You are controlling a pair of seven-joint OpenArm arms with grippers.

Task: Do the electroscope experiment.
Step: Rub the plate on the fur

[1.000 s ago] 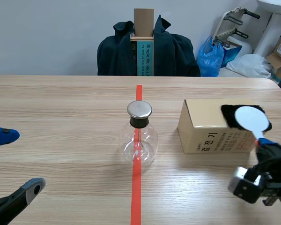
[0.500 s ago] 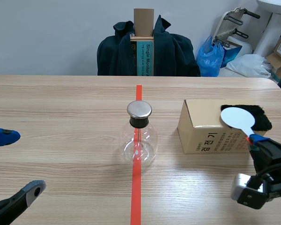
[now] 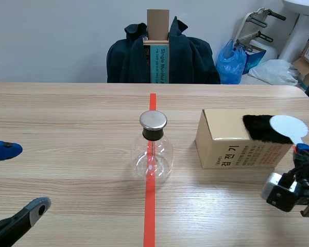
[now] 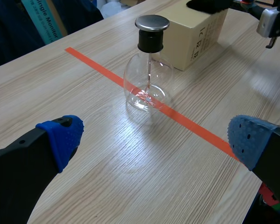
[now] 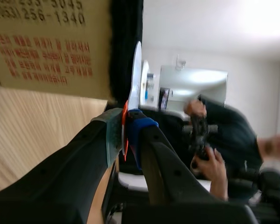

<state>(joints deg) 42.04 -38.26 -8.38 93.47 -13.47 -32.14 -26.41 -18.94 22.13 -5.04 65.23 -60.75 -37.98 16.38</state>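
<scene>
The light wooden tabletop (image 3: 67, 113) runs to a straight far edge, with 1 orange-red tape line down its middle. Behind that edge stands a chair draped in a dark jacket (image 3: 188, 59), holding a tall carton whose teal label (image 3: 160, 64) reads "Single Monitor" vertically. On the right half sits a tan cardboard box (image 3: 224, 149); its near side carries large black Korean characters and smaller red print, too small to read. A strip of bare wood separates it from the round clear glass flask (image 3: 153, 157), which stands upright on the tape line with a black collar and a flat metal cap (image 3: 153, 120). A black furry cloth (image 3: 260, 128) lies on the box's top at its right end. A white round paddle (image 3: 288, 125) with an orange stem rests against or just beside that cloth; contact cannot be confirmed. The right end effector (image 5: 125, 135) is clamped on the stem just off the box's right end. The left end effector (image 3: 23, 177) hovers at the near left, its 2 fingers wide apart, broad bare wood between it and the flask.
</scene>
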